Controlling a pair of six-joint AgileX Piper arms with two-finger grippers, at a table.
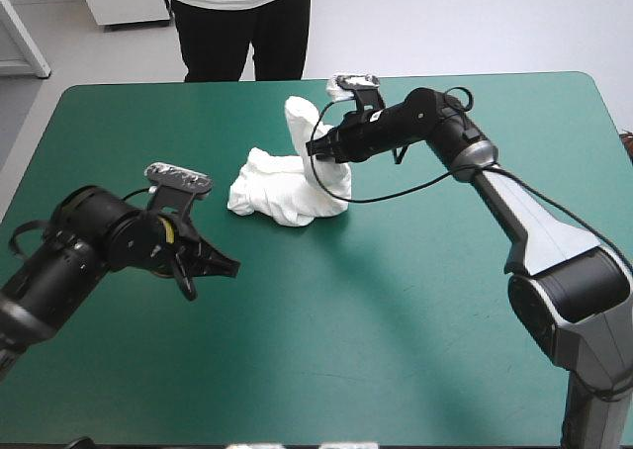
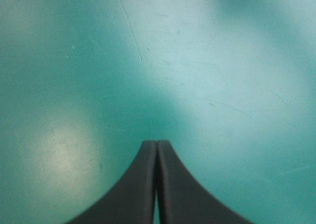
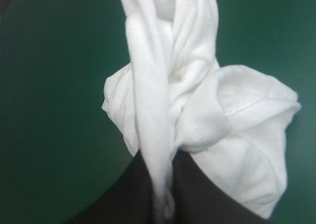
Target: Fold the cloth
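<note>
Nearest to me, the left gripper [image 1: 227, 266] hung well above the near-left part of the table [image 1: 396, 330]. Its two black fingers were pressed together into one point and held nothing. Its own camera showed only bare teal-green cover ahead of the tips.

Farther in, well apart from that gripper, the T-shirt [image 1: 280, 190] lay as a white crumpled heap toward the middle of the table's far half. Part of it rested on the cover, and part rose from the heap toward the far edge as a twisted rope of fabric.

Farther still, the right gripper [image 1: 316, 149] reached in from the right side, its fingers pinched all but closed on that raised rope. Its wrist camera showed a hemmed opening, probably a sleeve, bunched just beside the fingers. I could not tell which edge of the garment was actually held.

I judged the job to be at its very start: the shirt was gathered for spreading and no fold had been made. As I read it, the next move called for letting go of the held part and gripping the shirt afresh. The left gripper would then need to come across, open, and take a second point such as a shoulder or hem, so the shirt could be stretched and laid flat.
</note>
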